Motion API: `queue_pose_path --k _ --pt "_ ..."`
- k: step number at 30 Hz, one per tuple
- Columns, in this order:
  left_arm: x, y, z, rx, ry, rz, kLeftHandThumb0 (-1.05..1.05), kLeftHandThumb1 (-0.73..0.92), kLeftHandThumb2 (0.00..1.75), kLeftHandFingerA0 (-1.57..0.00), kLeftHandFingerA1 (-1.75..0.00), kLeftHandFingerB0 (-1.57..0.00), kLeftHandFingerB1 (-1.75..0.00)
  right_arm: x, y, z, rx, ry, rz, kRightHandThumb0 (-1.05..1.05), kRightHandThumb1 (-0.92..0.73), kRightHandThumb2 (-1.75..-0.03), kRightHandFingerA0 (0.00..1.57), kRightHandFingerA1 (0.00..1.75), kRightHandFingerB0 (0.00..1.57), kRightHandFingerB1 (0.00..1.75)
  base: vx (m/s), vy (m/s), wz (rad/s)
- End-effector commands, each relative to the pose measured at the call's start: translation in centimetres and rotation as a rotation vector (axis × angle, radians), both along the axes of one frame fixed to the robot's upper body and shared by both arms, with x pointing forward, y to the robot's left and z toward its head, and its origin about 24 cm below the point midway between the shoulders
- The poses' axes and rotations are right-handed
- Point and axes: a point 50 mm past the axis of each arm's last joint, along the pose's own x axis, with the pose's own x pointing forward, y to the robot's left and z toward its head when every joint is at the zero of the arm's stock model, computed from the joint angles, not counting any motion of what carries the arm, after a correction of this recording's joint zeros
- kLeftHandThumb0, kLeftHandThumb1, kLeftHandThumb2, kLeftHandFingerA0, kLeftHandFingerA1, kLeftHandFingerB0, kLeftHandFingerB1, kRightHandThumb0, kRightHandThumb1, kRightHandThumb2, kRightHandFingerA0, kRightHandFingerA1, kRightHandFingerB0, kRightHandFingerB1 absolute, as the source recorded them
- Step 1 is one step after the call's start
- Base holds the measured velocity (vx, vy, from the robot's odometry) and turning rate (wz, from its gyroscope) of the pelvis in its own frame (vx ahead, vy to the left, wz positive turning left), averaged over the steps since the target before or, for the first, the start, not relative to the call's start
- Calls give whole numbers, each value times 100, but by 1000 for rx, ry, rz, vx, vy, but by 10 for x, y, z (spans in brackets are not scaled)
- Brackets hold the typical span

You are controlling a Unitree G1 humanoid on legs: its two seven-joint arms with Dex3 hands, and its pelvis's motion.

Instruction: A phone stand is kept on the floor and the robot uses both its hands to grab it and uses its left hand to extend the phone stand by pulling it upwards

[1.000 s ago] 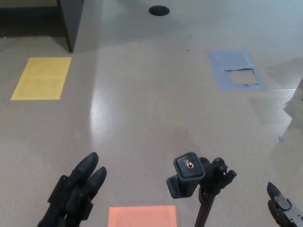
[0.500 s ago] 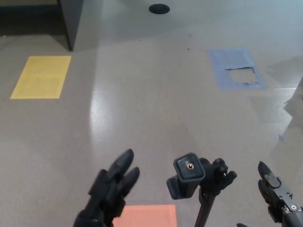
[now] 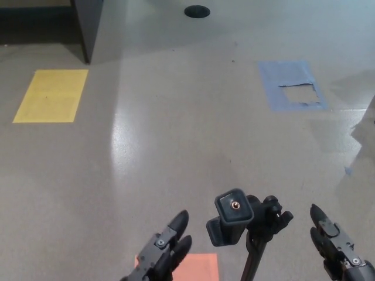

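Grey polished floor [image 3: 176, 134] fills the head view, with glare streaks down the middle. Far left: a yellow rectangle [image 3: 51, 95] marked on the floor, and above it the dark base of some furniture [image 3: 88, 26]. Top centre: a black round disc [image 3: 197, 12]. Right: a blue taped patch [image 3: 290, 85] with a torn hole in it.

Bottom edge, left to right. Left hand [image 3: 161, 254] sits just left of the phone stand, fingers apart and pointing up-forward, holding nothing. It overlaps the left part of an orange rectangle [image 3: 199, 266] on the floor. Compared with one second ago, this hand has travelled markedly rightward, from well apart to just beside the stand's head; no contact visible.

Phone stand [image 3: 243, 225] stands upright at bottom centre, black, its square mount plate with a small brass screw facing the camera; the pole runs down out of frame. Its position matches both earlier pictures.

Right hand [image 3: 337, 252] has come in from the right edge and risen further into view; fingers spread, empty, near the stand but a clear gap remains.

Judgement: both hands are converging for the two-handed grab. The stand is not yet grasped and extension has not started. Next step likely needs the right hand on the pole to steady it while the left takes the upper section.
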Motion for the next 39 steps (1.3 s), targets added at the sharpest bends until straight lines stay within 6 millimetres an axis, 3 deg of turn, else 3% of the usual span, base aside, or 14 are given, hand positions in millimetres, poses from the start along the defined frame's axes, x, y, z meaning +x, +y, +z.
queue_pose_path --k 1,6,8,11,13,14,17,18,22,23,24,35,38,39 --pt "-4 -10 -13 -64 118 -25 -80 46 93 -6 -21 -14 -8 -1 -2 -7 -4 33 -1 -87 -49 -84 0 7 0 0 0 0 0" --pt "4 -10 -20 -36 131 20 -81 47 93 -6 -22 -14 -7 -7 -7 -20 -27 79 -26 -88 -50 -85 0 7 0 0 0 0 0" --pt "7 -8 -21 -17 133 52 -82 48 94 -6 -23 -14 -7 -8 -8 -22 -21 73 -19 -81 -60 -59 0 0 0 0 0 0 0" --pt "21 2 -26 86 71 143 -84 51 93 -6 -22 -14 -4 -11 -9 -25 -42 75 -29 -89 -52 -87 0 9 0 0 0 0 0" --pt "30 4 -29 121 77 179 -73 38 88 -4 -24 -7 -13 -14 -11 -25 -22 85 -32 -80 -59 -61 0 0 0 0 0 0 0" --pt "34 6 -30 149 77 188 -96 54 58 -4 -31 -2 -24 -18 -12 -27 -14 95 -35 -87 -49 -84 0 7 0 0 0 0 0" --pt "35 6 -31 155 75 192 -96 54 58 -4 -31 -2 -24 -19 -12 -27 -13 96 -35 -87 -49 -84 0 7 0 0 0 0 0" --pt "47 12 -30 204 61 209 -71 37 88 -4 -31 -7 -13 -22 -13 -30 -20 103 -48 -80 -57 -61 0 4 0 0 0 0 0" --pt "53 15 -31 228 54 220 -71 37 88 -4 -31 -7 -13 -24 -13 -32 -22 106 -52 -80 -57 -61 0 4 0 0 0 0 0" --pt "59 23 -38 219 101 261 -97 37 74 -8 -27 -5 -13 -27 -13 -33 -12 116 -45 -87 -50 -84 0 8 0 0 0 0 0" --pt "62 28 -42 214 124 284 -67 32 85 -2 -26 -2 -12 -29 -14 -34 -7 123 -43 -81 -57 -62 0 2 0 0 0 0 0" --pt "65 37 -54 217 173 311 -74 43 89 -5 -25 -10 -3 -29 -13 -36 -6 124 -50 -82 -59 -59 0 8 0 0 0 0 0" --pt "61 22 -46 240 150 226 -103 49 72 -2 -35 0 -13 -24 -9 -36 16 126 -41 -78 -56 -62 0 2 0 0 0 0 0" --pt "59 15 -40 221 123 202 -102 38 78 -3 -38 -2 -6 -20 -6 -36 -26 107 -33 -90 -53 -88 0 10 0 0 0 0 0"
